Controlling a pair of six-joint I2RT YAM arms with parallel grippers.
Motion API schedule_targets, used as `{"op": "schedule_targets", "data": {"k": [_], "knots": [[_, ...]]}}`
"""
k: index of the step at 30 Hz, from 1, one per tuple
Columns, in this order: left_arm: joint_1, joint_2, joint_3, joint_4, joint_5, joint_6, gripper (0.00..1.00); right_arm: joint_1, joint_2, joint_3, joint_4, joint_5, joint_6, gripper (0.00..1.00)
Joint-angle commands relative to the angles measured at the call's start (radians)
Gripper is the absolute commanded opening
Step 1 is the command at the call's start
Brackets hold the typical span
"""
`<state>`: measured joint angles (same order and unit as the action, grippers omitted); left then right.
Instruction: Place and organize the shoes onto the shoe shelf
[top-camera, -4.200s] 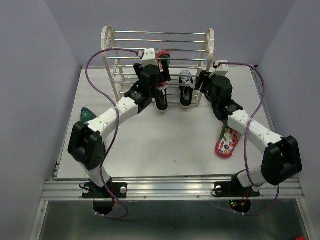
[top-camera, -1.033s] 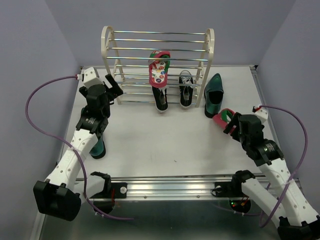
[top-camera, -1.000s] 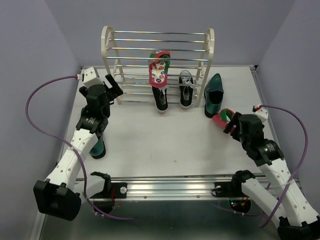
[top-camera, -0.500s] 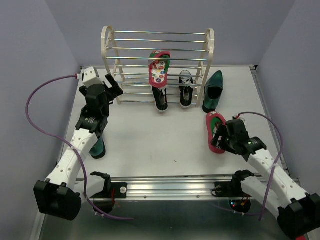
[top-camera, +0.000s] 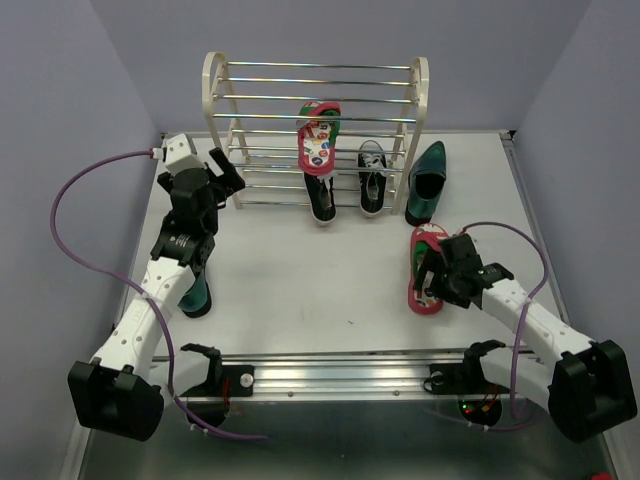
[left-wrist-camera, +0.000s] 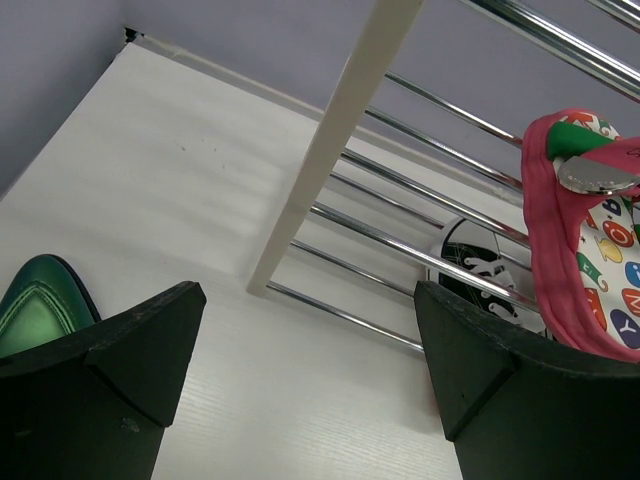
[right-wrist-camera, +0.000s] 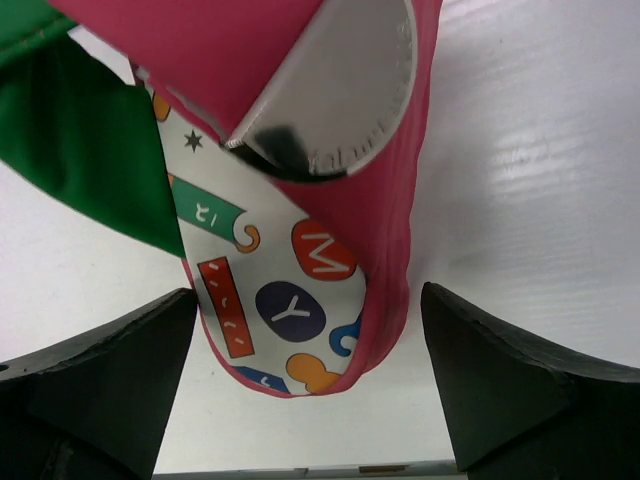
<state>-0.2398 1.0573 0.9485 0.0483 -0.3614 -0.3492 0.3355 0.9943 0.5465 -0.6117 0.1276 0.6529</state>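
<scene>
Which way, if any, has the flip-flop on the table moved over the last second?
Yes: the loose flip-flop has moved down-left in the top view, farther from the shoe shelf.

The left hand (left-wrist-camera: 308, 330) holds its two black fingers (left-wrist-camera: 110, 380) wide apart, with only the white desk (left-wrist-camera: 150, 150) between them. Ahead, the slanted post of the cream-white shoe shelf (left-wrist-camera: 330, 150) meets the desk, and thin shiny metal rods (left-wrist-camera: 400, 242) run off to the right. A red-strapped flip-flop with colourful lettered footbed (left-wrist-camera: 590, 230) sits against the rods at the right edge. A black sneaker with white laces (left-wrist-camera: 480, 270) shows behind the lower rods. A glossy green pointed shoe toe (left-wrist-camera: 35, 315) lies at lower left.
</scene>
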Motion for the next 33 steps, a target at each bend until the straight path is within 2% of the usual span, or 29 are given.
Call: {"op": "schedule_targets", "data": {"k": [1,6,10,19,23,29,30,31,33], "knots": [[0.007,-0.014,-0.004,0.039,-0.008,-0.002,0.99,0.006,0.049,0.030,0.110,0.101,0.007,1.00],[0.008,-0.017,-0.005,0.033,-0.014,-0.008,0.99,0.007,0.075,0.047,0.122,0.171,-0.009,1.00],[0.011,-0.019,-0.002,0.035,-0.019,-0.008,0.99,0.025,0.093,0.043,0.180,0.133,-0.044,1.00],[0.016,-0.003,0.006,0.030,-0.028,-0.010,0.99,0.057,0.202,0.062,0.233,0.213,-0.052,1.00],[0.019,0.003,0.010,0.030,-0.027,-0.010,0.99,0.129,0.256,0.073,0.210,0.314,-0.020,1.00],[0.023,0.016,0.015,0.033,-0.036,-0.002,0.99,0.149,0.334,0.118,0.127,0.408,0.068,0.99],[0.023,0.018,0.015,0.032,-0.034,-0.002,0.99,0.160,0.339,0.121,0.121,0.418,0.080,0.95],[0.025,0.023,0.016,0.033,-0.033,-0.001,0.99,0.160,0.331,0.119,0.122,0.423,0.092,0.69],[0.028,0.027,0.018,0.033,-0.030,0.009,0.99,0.171,0.304,0.101,0.132,0.435,0.114,0.36]]}}
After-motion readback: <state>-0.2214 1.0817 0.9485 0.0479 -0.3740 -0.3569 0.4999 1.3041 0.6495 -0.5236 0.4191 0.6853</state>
